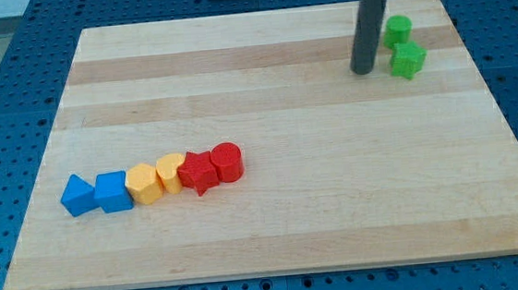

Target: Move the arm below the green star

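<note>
Two green blocks sit near the view's top right corner of the pale wooden board [266, 117]: the lower one, the bright green star-shaped block [408, 60], shows short blunt lobes and a lighter top face, and just above it lies a green rounded block [398, 29], close to it though whether they touch is unclear. The star is compact, with no clear long axis, and which way its points face is too small to make out. My tip [361, 70] rests on the board just to the view's left of the star, apart from it and roughly level with it; being a plain dark rod, it holds nothing and touches no block. The mount at the rod's upper end is cut off by the view's top edge. Well apart, toward the view's lower left, six blocks form a touching row: a blue triangular block [77, 194], a blue cube [113, 191], an orange block [142, 184], a yellow block [170, 171], a red star-shaped block [197, 174] and a red cylinder [227, 161]; the orange and yellow shapes are hard to tell.
</note>
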Controlling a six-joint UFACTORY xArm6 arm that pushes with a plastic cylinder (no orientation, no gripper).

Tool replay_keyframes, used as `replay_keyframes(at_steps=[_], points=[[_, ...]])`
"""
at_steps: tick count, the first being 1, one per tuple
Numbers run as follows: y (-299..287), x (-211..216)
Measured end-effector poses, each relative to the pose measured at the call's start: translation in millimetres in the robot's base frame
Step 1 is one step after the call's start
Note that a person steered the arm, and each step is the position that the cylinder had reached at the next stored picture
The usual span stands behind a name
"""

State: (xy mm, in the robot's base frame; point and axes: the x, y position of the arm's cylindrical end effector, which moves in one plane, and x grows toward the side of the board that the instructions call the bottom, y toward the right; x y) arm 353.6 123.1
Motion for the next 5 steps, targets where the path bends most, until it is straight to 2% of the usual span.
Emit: replay_keyframes(at_steps=[1,2,4,5], points=[[-22,34],[-6,63],[58,45],[60,25]])
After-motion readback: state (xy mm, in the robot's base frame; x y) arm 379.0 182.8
